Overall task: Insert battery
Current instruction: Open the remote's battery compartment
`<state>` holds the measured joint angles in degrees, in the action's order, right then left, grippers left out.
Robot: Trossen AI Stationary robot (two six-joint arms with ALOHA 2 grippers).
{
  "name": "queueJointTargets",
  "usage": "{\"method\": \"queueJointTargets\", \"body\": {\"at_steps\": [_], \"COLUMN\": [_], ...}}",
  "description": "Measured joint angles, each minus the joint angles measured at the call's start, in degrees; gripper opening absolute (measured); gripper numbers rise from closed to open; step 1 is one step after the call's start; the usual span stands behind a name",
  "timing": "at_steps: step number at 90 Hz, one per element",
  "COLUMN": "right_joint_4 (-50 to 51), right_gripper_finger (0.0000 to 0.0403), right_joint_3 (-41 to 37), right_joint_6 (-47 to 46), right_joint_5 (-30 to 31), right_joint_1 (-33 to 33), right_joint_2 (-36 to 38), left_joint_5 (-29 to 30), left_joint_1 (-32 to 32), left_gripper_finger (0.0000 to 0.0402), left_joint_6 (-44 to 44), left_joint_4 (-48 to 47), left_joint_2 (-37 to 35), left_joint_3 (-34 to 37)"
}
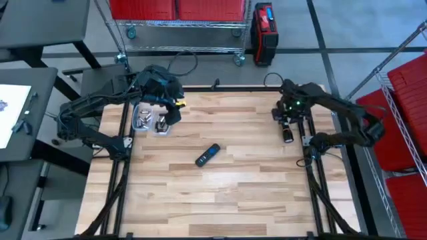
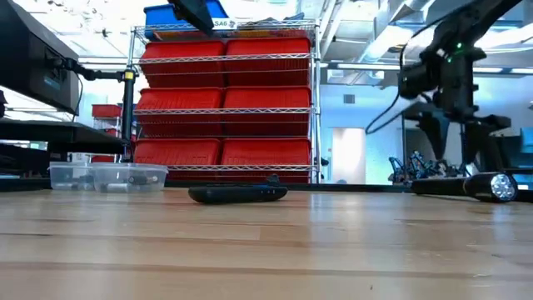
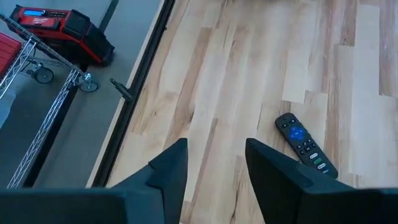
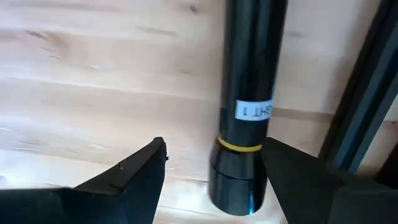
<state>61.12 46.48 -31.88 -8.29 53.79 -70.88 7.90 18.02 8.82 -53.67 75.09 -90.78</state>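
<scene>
The right gripper (image 4: 208,171) is hanging over the black flashlight (image 1: 287,134), which is lying at the worktop's (image 1: 220,200) two o'clock edge, its fingers spread wide astride the barrel. The left gripper (image 3: 214,171), fingers parted and holding nothing, is hovering above the clear containers (image 1: 150,121) at ten o'clock. The remote (image 1: 207,155) is lying near the centre. The round barrel is likely to roll or skid toward the frame rail if the fingers are closing off-centre, spoiling the pick.
</scene>
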Motion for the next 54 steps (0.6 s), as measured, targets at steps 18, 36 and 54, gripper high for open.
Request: {"method": "queueJointTargets", "body": {"at_steps": [18,36,54], "right_joint_4": [0.1,0.0,-13.2], "right_gripper_finger": [0.0255,0.0255,0.0255], "right_joint_3": [0.5,0.8,2.1], "right_joint_6": [0.0,0.2,-2.3], "right_joint_5": [0.0,-1.9,-15.6], "right_joint_1": [0.0,0.0,-11.0], "right_joint_2": [1.7,2.0,10.1], "left_joint_5": [0.0,0.0,-4.8], "left_joint_1": [0.0,0.0,0.0], "left_gripper_finger": [0.0141,0.0141,0.0141], "left_joint_6": [-0.1,-0.5,-2.9], "left_joint_4": [0.0,0.0,0.3], "left_joint_2": [0.0,0.0,0.0], "left_joint_3": [0.0,0.0,0.0]}}
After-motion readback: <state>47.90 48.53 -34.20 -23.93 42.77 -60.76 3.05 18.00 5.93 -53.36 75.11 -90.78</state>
